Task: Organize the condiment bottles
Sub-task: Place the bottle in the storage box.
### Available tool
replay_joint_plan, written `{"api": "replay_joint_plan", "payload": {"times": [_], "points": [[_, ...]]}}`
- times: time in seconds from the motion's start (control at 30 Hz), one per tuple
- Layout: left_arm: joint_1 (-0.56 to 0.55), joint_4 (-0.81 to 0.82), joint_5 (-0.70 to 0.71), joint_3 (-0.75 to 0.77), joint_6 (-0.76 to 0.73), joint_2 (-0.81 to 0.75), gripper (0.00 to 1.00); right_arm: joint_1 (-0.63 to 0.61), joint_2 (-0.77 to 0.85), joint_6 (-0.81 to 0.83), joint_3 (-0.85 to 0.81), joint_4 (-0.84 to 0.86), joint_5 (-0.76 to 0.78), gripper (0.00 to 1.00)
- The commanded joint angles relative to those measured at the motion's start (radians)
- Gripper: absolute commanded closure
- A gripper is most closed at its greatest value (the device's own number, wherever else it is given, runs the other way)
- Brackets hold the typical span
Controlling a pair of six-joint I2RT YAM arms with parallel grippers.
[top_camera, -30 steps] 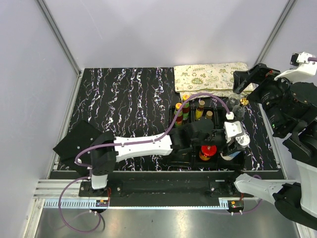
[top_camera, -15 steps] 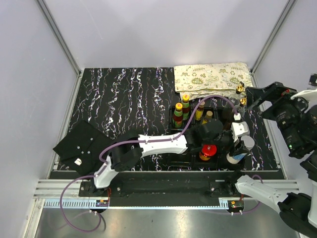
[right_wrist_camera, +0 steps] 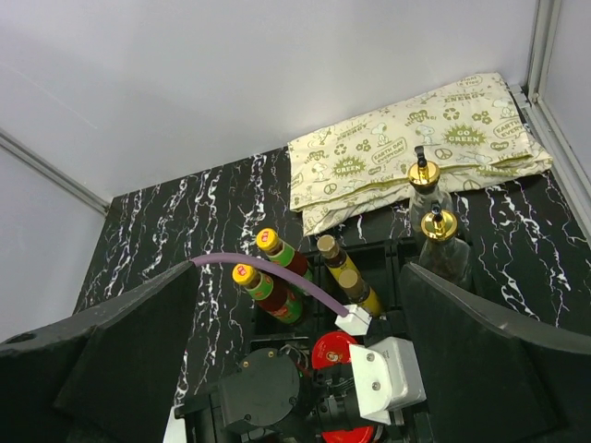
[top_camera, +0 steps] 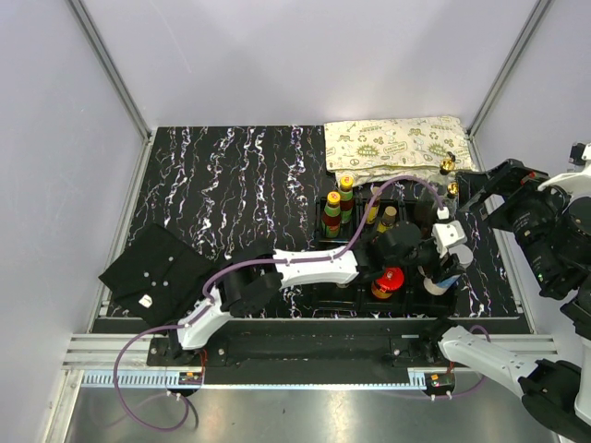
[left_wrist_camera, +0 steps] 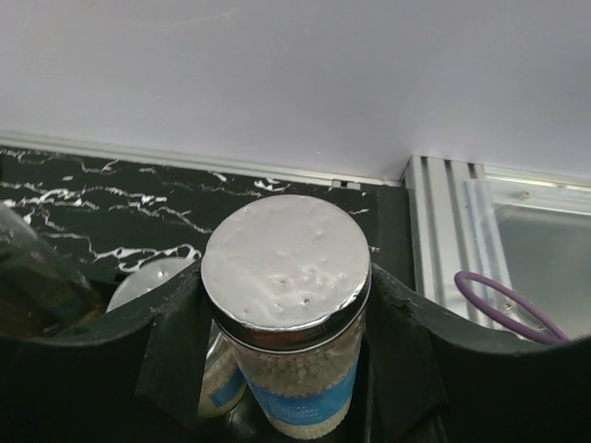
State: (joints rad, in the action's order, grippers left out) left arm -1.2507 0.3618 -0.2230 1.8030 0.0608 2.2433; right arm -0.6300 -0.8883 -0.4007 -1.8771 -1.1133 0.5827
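Left gripper (left_wrist_camera: 286, 365) clamped on grey-lidded shaker (left_wrist_camera: 286, 263), at black tray's (top_camera: 406, 303) near right corner. Right gripper (right_wrist_camera: 300, 355) raised off tray's far right corner, jaws wide apart, empty.

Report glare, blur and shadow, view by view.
Left wrist: the shaker lid mirrors the pale wall, and the bottle at left is blurred. Right wrist: sauce bottles sharp, gold spouts glint, own fingers dark. Top external: even light, tray detail lost in black.
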Motion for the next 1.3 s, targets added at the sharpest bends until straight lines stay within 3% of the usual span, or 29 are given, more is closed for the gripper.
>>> {"api": "replay_joint_plan", "payload": {"times": [0.0,0.47,1.2,1.27], "points": [[-0.009,0.163,0.112,-0.025,-0.012,-0.028,1.00,0.006,0.000,-0.007,0.006,-0.005,-0.003,0.00],[-0.021,0.285,0.272,-0.209,-0.007,-0.048,1.00,0.006,0.017,-0.041,0.061,-0.005,-0.012,0.00],[-0.047,0.249,0.340,-0.297,-0.015,-0.042,1.00,0.006,0.017,-0.038,0.095,0.007,-0.015,0.00],[-0.047,0.238,0.349,-0.288,-0.013,-0.037,0.92,0.006,0.020,-0.039,0.096,0.007,-0.015,0.00]]}}
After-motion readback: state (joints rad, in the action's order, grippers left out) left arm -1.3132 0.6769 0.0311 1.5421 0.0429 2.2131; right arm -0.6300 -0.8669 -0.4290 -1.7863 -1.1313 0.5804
